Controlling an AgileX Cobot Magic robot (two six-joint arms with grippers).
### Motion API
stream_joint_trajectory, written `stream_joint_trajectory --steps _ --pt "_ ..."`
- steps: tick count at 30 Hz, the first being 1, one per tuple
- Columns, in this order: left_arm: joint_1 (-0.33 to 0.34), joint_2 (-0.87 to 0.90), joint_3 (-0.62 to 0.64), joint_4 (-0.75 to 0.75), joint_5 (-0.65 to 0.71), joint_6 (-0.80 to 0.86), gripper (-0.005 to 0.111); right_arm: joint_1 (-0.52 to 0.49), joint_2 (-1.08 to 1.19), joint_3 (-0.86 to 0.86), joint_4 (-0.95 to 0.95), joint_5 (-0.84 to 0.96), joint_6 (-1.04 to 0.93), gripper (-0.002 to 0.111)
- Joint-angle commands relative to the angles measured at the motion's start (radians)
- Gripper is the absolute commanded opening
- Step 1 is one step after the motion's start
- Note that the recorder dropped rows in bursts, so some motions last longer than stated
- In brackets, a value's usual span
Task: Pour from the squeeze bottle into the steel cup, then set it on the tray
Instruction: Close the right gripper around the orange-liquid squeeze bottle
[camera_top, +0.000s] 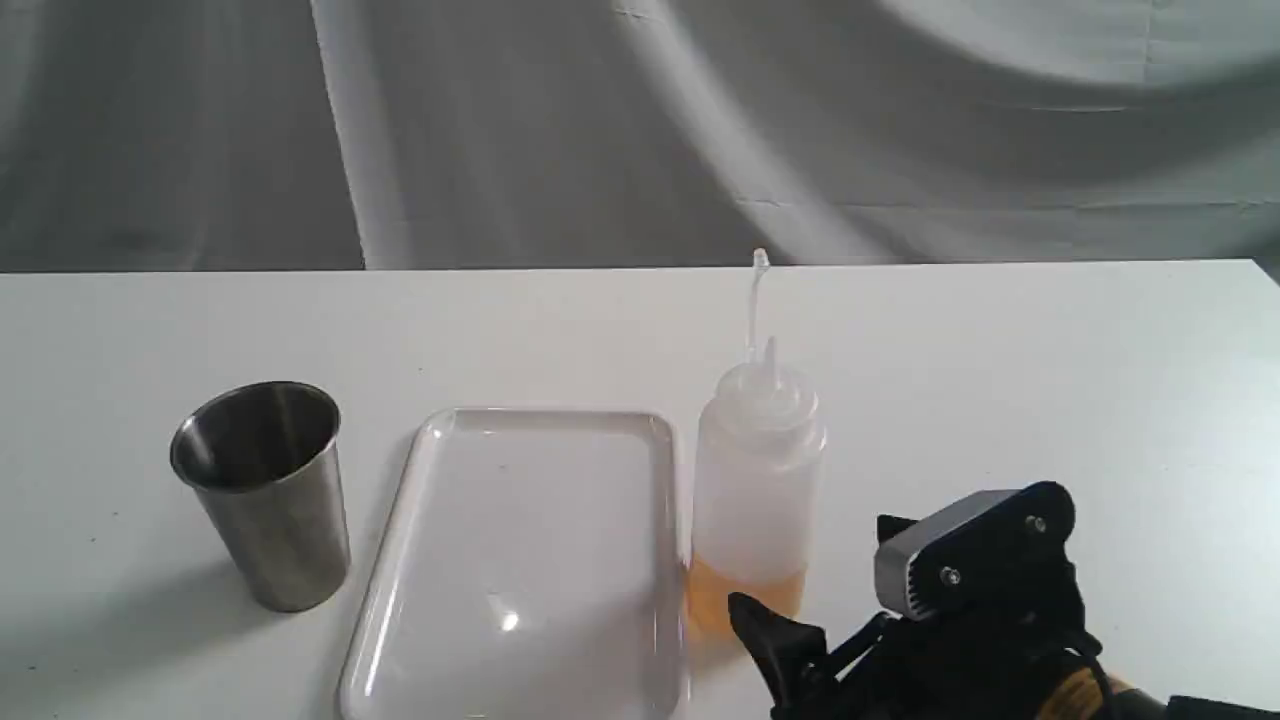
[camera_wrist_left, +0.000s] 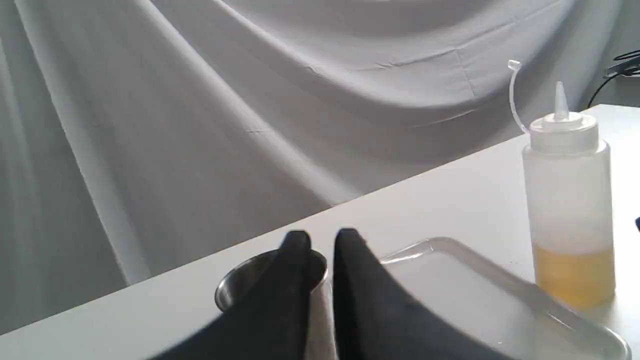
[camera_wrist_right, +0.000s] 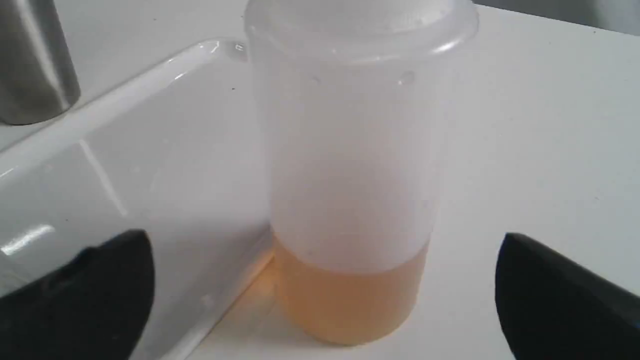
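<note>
Exterior view: squeeze bottle upright on counter, just right of tray; steel cup left of tray. Right jaws spread wide near bottle, empty; left jaws nearly closed, empty

White table, grey draped cloth behind it.
Steel cup: upright, at the left, apart from the tray.
Tray: clear, lies flat at the centre, nothing on it.
Squeeze bottle: upright just beside the tray's right edge, a shallow layer of amber liquid at the bottom, cap strap raised above the nozzle.
Right gripper: black, low at the front right, fingers spread, one tip overlapping the bottle's base.
</note>
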Motion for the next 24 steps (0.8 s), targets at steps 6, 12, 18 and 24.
stream_joint_trajectory --steps 6,12,18,24 --pt "0.002 0.003 0.004 -0.002 -0.006 -0.003 0.008 0.002 0.057 -0.083 0.01 -0.014 0.004 0.091" --pt "0.002 0.003 0.004 -0.002 -0.006 -0.003 0.008 0.002 0.107 -0.148 0.017 0.015 0.004 0.091" --pt "0.002 0.003 0.004 -0.002 -0.006 -0.003 0.008 0.002 0.152 -0.212 0.024 0.03 0.004 0.091" --pt "0.002 0.003 0.004 -0.002 -0.006 -0.003 0.008 0.002 0.166 -0.235 0.024 0.052 0.004 0.091"
